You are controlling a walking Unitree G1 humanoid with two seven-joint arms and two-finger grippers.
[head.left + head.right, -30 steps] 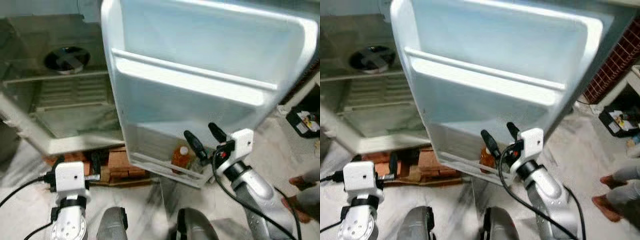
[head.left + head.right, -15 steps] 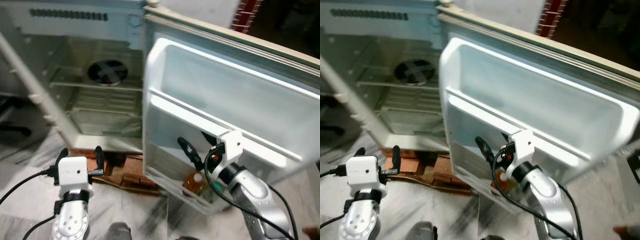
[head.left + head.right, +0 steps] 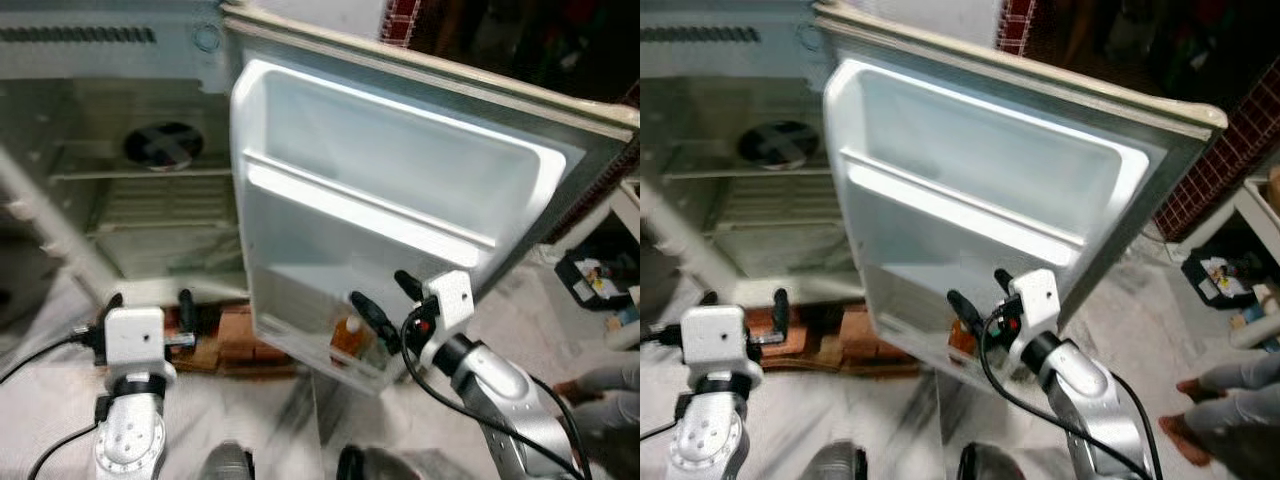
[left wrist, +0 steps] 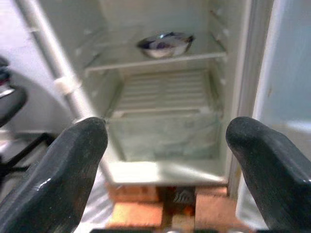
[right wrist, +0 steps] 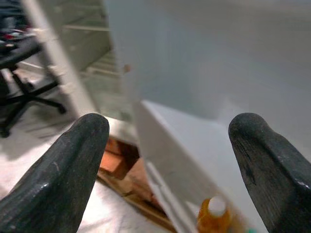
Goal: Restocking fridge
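The fridge stands open, its white door (image 3: 400,190) swung towards me with moulded shelves. An orange bottle with a white cap (image 3: 347,337) stands upright in the door's bottom shelf, seen again in the right wrist view (image 5: 212,218). My right gripper (image 3: 378,288) is open just above and beside the bottle, with nothing between its fingers (image 5: 58,179). My left gripper (image 3: 148,298) is open and held low, facing the fridge's lower compartment (image 4: 165,121). A metal bowl (image 4: 163,43) sits on a shelf inside the fridge.
The fridge rests on bricks (image 3: 240,335) on the marble floor. At the right, a person's foot (image 3: 575,390) stands near a black box (image 3: 595,280). An office chair (image 5: 19,53) stands to the fridge's left.
The whole view has swung and tilted as the camera moved. Both grippers stay open, and the right one stays close to the bottle in the door shelf.
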